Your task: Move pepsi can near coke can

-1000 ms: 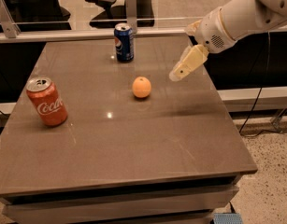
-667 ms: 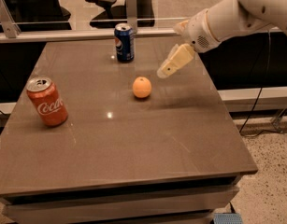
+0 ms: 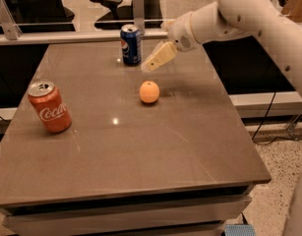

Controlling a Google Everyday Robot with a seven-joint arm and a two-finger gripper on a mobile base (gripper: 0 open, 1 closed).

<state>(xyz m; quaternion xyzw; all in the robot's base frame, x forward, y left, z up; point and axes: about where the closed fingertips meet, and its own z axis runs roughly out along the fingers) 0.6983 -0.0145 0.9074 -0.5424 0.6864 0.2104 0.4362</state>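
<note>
The pepsi can (image 3: 131, 44) is dark blue with a silver top and stands upright near the far edge of the brown table (image 3: 140, 146). The coke can (image 3: 49, 107) is red with white script and stands at the table's left side, upright. My gripper (image 3: 153, 62), cream-coloured at the end of the white arm, hangs above the table just right of the pepsi can, apart from it and holding nothing.
An orange fruit (image 3: 149, 92) lies mid-table, in front of the gripper and to the right of both cans. A rail with glass (image 3: 67, 36) runs along the table's far edge. The table's right edge (image 3: 239, 127) drops to the floor.
The arm has swung left across the far side of the table, bringing the gripper from the right edge to just beside the pepsi can. The cans and the orange have not moved.
</note>
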